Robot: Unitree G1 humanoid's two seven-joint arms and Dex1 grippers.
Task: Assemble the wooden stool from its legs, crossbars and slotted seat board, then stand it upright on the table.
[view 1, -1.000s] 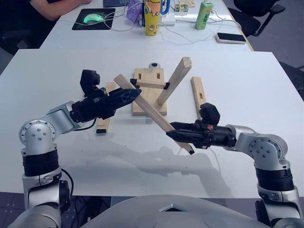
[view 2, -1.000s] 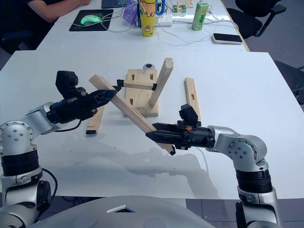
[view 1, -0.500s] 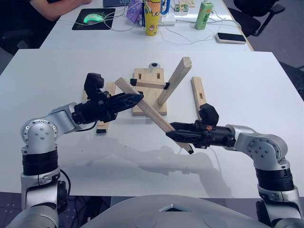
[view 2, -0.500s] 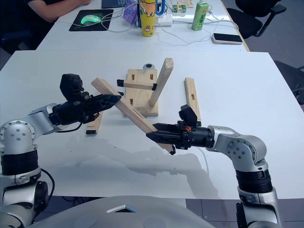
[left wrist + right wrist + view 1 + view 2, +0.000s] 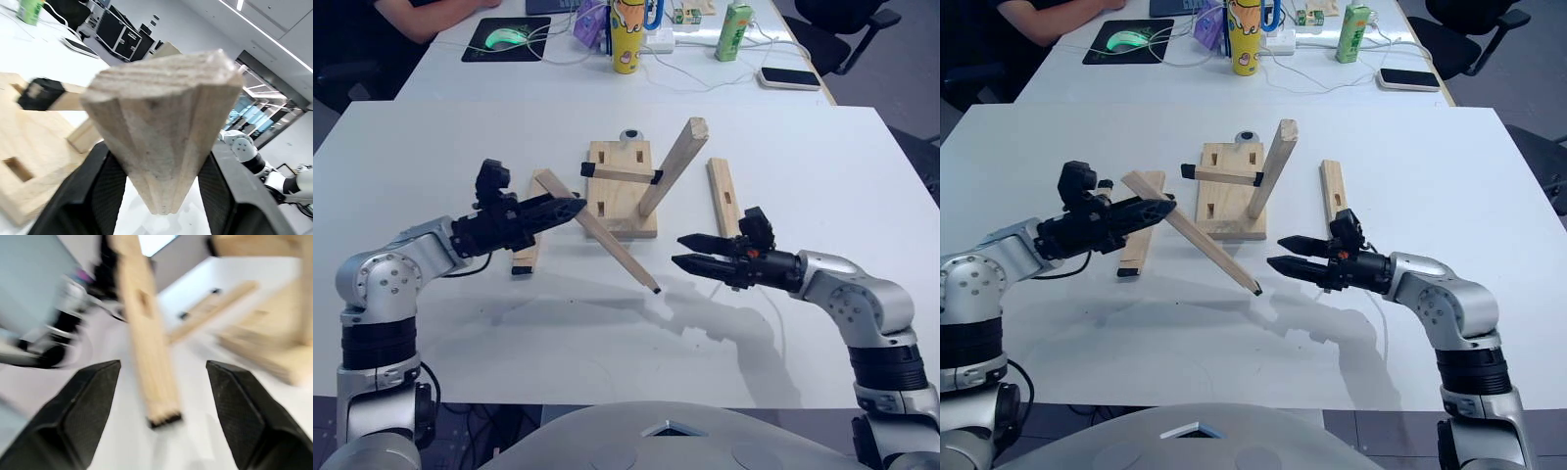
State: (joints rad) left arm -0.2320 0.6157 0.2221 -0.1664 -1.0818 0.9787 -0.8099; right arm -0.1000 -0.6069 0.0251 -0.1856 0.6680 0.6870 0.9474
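Gripping a leg (image 5: 607, 243) close to its top end with the left pincer (image 5: 570, 207), fingers clamped on two opposite faces. Holding the right pincer (image 5: 677, 251) wide apart and without load, near the low end of this leg, not touching it.

Running with the long axis on a slant: from the high end at the left pincer down toward the robot and to its right, with the dark-capped tip on the bench (image 5: 803, 147) or just above; cannot tell which.

Farther back on the bench, note the seat (image 5: 622, 201) lying flat, with a second leg (image 5: 674, 166) planted in it at a tilt, leaning to the right, and a crossbar (image 5: 622, 176) joined to that leg over the seat. Note also a left loose leg (image 5: 525, 253) flat under the left pincer and a right loose leg (image 5: 722, 196) flat beside the seat, both pointing roughly away from the robot.

Judging by the look: solid wood, so stiff, probably light, not fragile. Smooth flat faces, good for a two-finger grip, but likely to swing in the fingers when taken at one end only, because of the length. Better to take hold also near the low end, across two flat faces, clear of the slot and the cap, to steer the tip toward a slot of the seat.
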